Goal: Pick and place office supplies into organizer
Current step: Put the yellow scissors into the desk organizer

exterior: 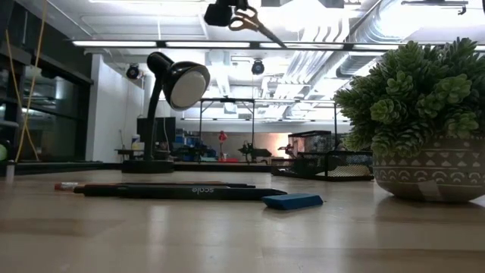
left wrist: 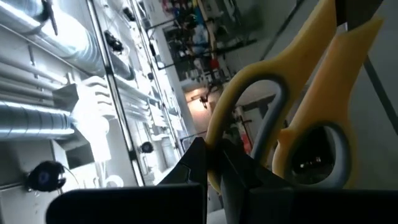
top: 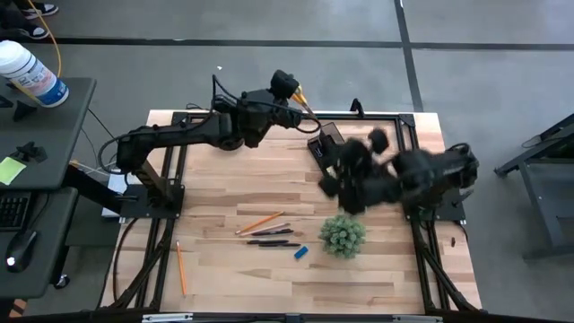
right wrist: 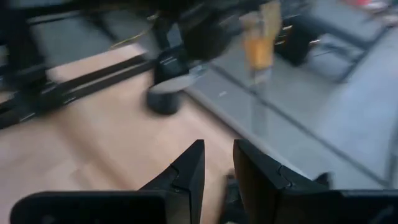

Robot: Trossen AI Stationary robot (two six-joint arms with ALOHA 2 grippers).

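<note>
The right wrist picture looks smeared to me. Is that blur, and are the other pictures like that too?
Yes: in the right wrist view the lamp base and the scissors are streaked, while the right gripper stays fairly crisp. In the high view the right arm is smeared. The low view is steady, with ceiling lights glaring white behind the lamp. The left wrist view has bright glare at one side.

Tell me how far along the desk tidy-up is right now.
Early on. In hand: the left gripper is shut on the yellow-handled scissors, held high near the table's far edge. The right gripper holds nothing, hovering near the organizer. Whether anything is already inside it, I cannot tell. Left on the table: pencils, one apart, pens and a small blue item.
</note>
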